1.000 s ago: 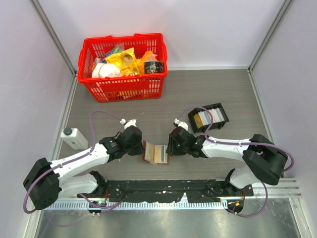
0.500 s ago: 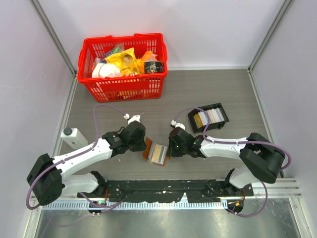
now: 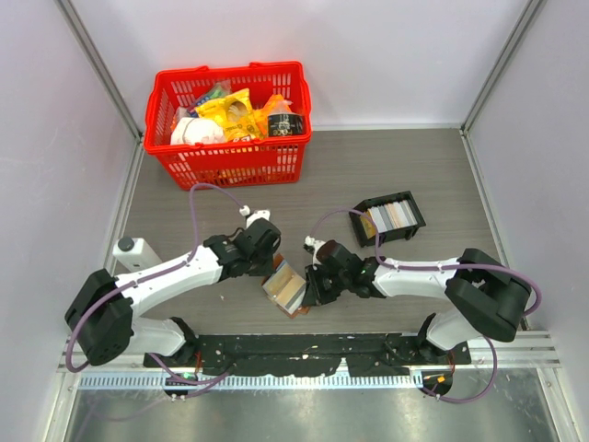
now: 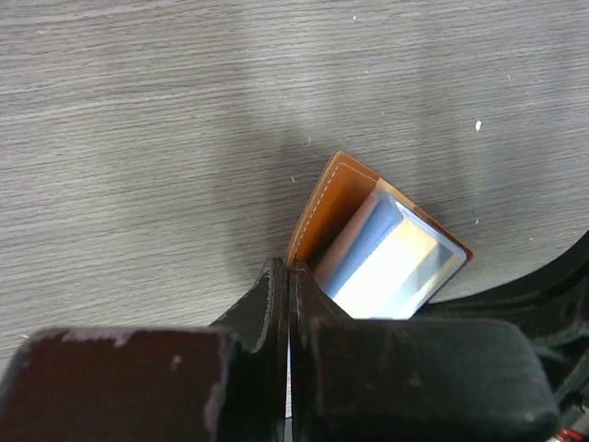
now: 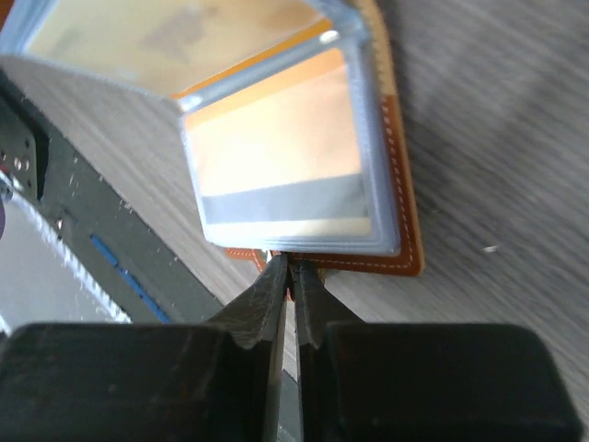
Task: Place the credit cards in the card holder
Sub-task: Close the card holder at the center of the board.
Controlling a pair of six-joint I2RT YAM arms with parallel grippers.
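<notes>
Two pincers pinch the brown leather bifold card holder (image 3: 287, 287) open.
Left pincer (image 3: 272, 268) grips its 10 o'clock flap, right pincer (image 3: 308, 293) its 4 o'clock edge; next, probably fetch a card.

We found the card holder (image 3: 285, 287) lying open just below the middle of the overhead frame, with the left gripper (image 3: 269, 261) touching its upper-left edge and the right gripper (image 3: 311, 287) touching its right edge. A tray (image 3: 387, 217) holding the credit cards (image 3: 391, 215) sat to the upper right of the holder, well apart from it. A basket (image 3: 228, 164) full of goods stood at the upper left, and a small device (image 3: 137, 255) lay at the left edge of the table (image 3: 414, 166).
</notes>
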